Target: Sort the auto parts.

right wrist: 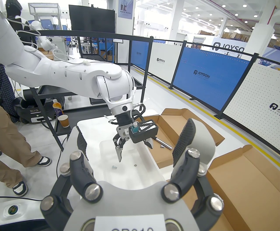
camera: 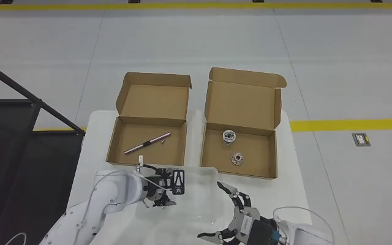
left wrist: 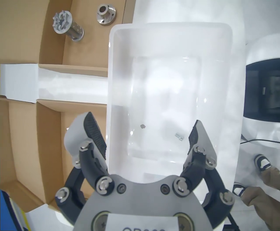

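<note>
A clear plastic tray (camera: 202, 173) stands on the white table in front of two open cardboard boxes. Two tiny parts lie in it: a small metal cylinder (left wrist: 179, 137) and a dark bit (left wrist: 142, 126). My left gripper (left wrist: 143, 122) hangs open just above the tray's left end (camera: 166, 190), with nothing between its fingers. My right gripper (right wrist: 134, 140) is open and empty at the tray's right end (camera: 215, 211). The left box (camera: 116, 144) holds a thin metal rod (camera: 147, 143) and a small piece (camera: 165, 140). The right box (camera: 269, 153) holds a finned cylinder (left wrist: 67, 26) and a flanged hub (left wrist: 106, 14).
Both box lids lie folded back at the back. A black rack (camera: 24, 141) adjoins the table's left side, with a paper cup (right wrist: 63, 120) and a bottle (right wrist: 57, 107) on it. Bare white table (camera: 92, 147) shows left of the boxes.
</note>
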Motion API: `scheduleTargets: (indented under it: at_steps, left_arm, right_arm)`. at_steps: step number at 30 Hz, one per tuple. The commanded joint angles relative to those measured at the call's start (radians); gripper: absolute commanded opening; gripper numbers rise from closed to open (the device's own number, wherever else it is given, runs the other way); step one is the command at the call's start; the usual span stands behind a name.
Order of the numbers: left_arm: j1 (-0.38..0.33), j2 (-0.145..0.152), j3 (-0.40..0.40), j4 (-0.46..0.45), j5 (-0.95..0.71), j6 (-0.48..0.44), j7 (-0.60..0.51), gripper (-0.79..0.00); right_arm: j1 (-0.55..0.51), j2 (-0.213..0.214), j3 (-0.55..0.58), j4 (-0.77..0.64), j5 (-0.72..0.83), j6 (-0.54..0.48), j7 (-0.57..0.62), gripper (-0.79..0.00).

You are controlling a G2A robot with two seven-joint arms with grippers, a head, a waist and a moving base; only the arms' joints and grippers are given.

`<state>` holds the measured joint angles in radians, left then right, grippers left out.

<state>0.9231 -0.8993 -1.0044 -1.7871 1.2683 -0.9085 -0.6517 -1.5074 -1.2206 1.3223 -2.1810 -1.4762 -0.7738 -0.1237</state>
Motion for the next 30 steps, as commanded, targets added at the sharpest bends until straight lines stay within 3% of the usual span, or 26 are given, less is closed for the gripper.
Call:
scheduleTargets:
  at_steps: [1, 3, 6, 7, 17, 27, 30]
  left_arm:
    - [0.028, -0.002, 0.009, -0.015, -0.079, 0.031, -0.038, 0.0]
    - [0.048, 0.0, 0.011, -0.043, -0.155, 0.051, -0.108, 0.0]
    - [0.097, 0.003, 0.004, -0.105, -0.245, 0.225, -0.278, 0.0]
    - [0.102, 0.003, 0.004, -0.112, -0.262, 0.243, -0.298, 0.0]
    - [0.11, 0.002, 0.007, -0.104, -0.244, 0.261, -0.28, 0.0]
    - [0.08, -0.019, 0.02, -0.07, -0.414, 0.517, -0.436, 0.0]
    - [0.055, -0.029, 0.021, -0.036, -0.485, 0.641, -0.496, 0.0]
  right_arm:
    - [0.0, 0.0, 0.0, 0.0, 0.0, 0.0, 0.0, 0.0]
    - [0.0, 0.0, 0.0, 0.0, 0.0, 0.0, 0.0, 0.0]
    - [0.0, 0.0, 0.0, 0.0, 0.0, 0.0, 0.0, 0.0]
    - [0.0, 0.0, 0.0, 0.0, 0.0, 0.0, 0.0, 0.0]
    - [0.0, 0.0, 0.0, 0.0, 0.0, 0.0, 0.0, 0.0]
    - [0.0, 0.0, 0.0, 0.0, 0.0, 0.0, 0.0, 0.0]
    - [0.0, 0.0, 0.0, 0.0, 0.0, 0.0, 0.0, 0.0]
